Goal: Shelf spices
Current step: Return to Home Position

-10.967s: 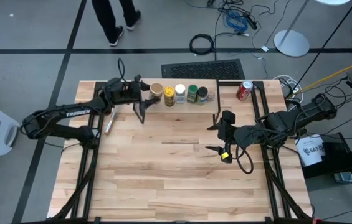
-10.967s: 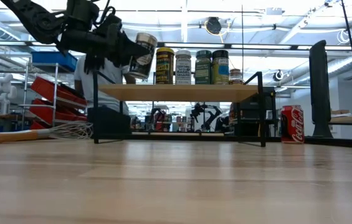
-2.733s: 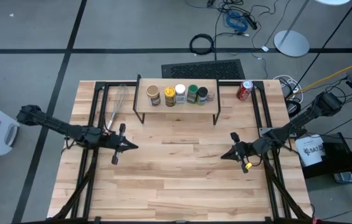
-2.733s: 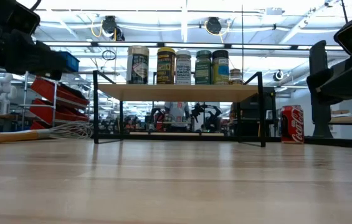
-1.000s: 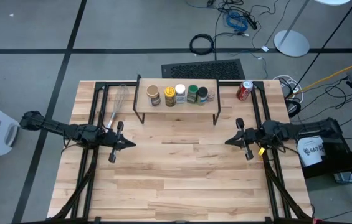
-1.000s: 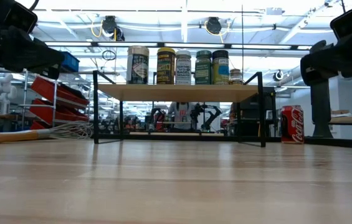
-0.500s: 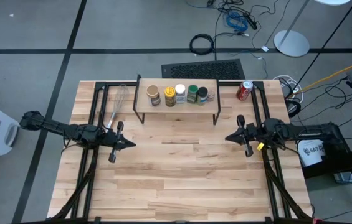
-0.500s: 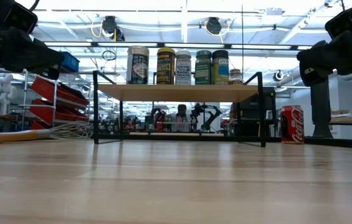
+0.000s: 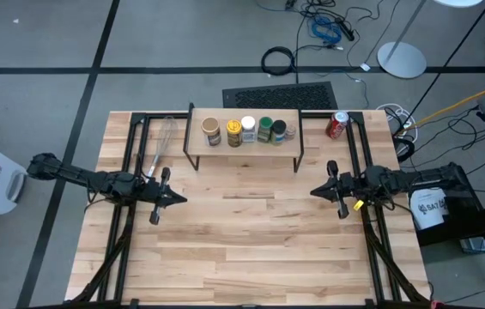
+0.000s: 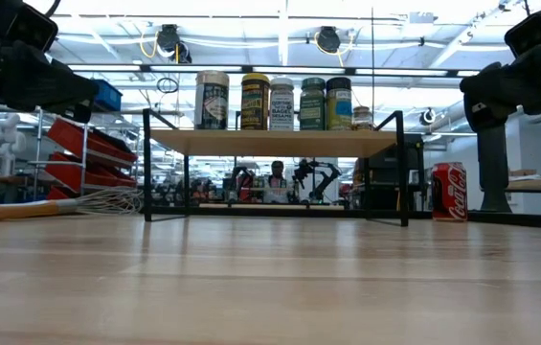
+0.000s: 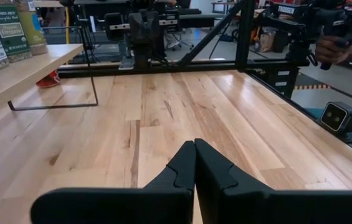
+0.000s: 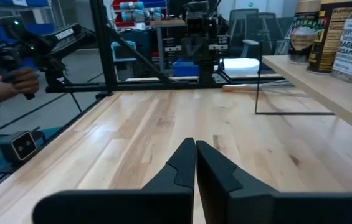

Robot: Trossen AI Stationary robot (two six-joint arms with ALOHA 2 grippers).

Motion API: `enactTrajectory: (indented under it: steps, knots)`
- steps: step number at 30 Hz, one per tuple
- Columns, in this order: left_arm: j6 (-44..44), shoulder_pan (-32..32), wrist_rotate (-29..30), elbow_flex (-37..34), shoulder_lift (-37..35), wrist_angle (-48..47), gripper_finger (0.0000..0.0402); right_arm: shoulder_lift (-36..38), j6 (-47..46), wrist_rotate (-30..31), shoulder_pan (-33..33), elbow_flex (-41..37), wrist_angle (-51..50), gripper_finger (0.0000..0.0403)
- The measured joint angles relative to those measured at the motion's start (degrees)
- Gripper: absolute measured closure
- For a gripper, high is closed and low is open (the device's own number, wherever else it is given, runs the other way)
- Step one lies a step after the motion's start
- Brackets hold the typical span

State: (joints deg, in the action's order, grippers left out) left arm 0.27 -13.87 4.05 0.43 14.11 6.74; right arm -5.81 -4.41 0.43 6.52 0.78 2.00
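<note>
The shelf, a light-wood board on thin black legs, stands at the table's far middle. Several spice jars stand upright in a row on it, among them a tan-lidded one at the left end and a yellow-bodied one. My left gripper hovers over the table's left-middle, pointing toward the right edge, shut and empty. My right gripper hovers over the right-middle, pointing toward the left edge, also shut and empty.
A red soda can stands right of the shelf. A wire whisk lies left of it. Black frame rails run along both table sides. The bare wooden tabletop stretches between the grippers. A person's hands show beyond the table.
My right gripper has moved sideways and down, and has shut. Most of the jars and the shelf have kept still, while my left gripper has moved away from them and down.
</note>
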Motion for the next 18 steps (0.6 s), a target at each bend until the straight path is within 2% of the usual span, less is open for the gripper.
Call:
enactTrajectory:
  steps: [11,18]
  knots:
    - [1.45,0.0,0.59,0.0,-0.61,1.89,0.0396,4.68,2.62,0.82,-0.04,0.02,-1.26,0.0403]
    - [1.7,0.0,0.71,0.0,-5.86,-1.86,0.0396,4.9,3.1,0.51,-0.02,0.04,-1.38,0.0403]
